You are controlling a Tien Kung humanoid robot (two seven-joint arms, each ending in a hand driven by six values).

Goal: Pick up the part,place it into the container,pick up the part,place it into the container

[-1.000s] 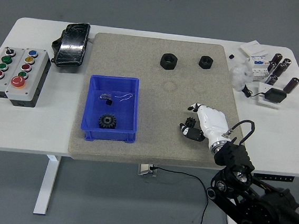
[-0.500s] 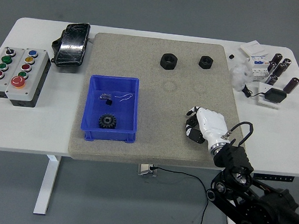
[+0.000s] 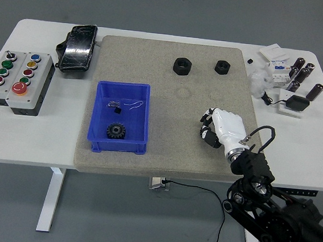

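Two black hex nuts lie at the far side of the grey mat [image 3: 164, 155], a larger one [image 3: 183, 66] and a smaller one [image 3: 221, 66]. The blue container [image 3: 99, 115] stands on the mat's left part and holds a black gear [image 3: 115, 130] and two small bits [image 3: 115, 104]. My right hand [image 3: 207, 131], white with dark fingers, hovers low over the mat's right part, well short of the nuts and to the right of the container. Its fingers are loosely bent and hold a small black gear. The left arm is out of view.
A button box [image 3: 18, 80] sits at the table's left end. A black pouch [image 3: 77, 48] lies beside the mat's far left corner. Cylinders, white boxes and a black adapter [image 3: 294, 82] crowd the far right corner.
My right hand dipped slightly, then moved back up a little. Its fingers closed on a small black gear and lifted it off the mat. Nothing else has moved.
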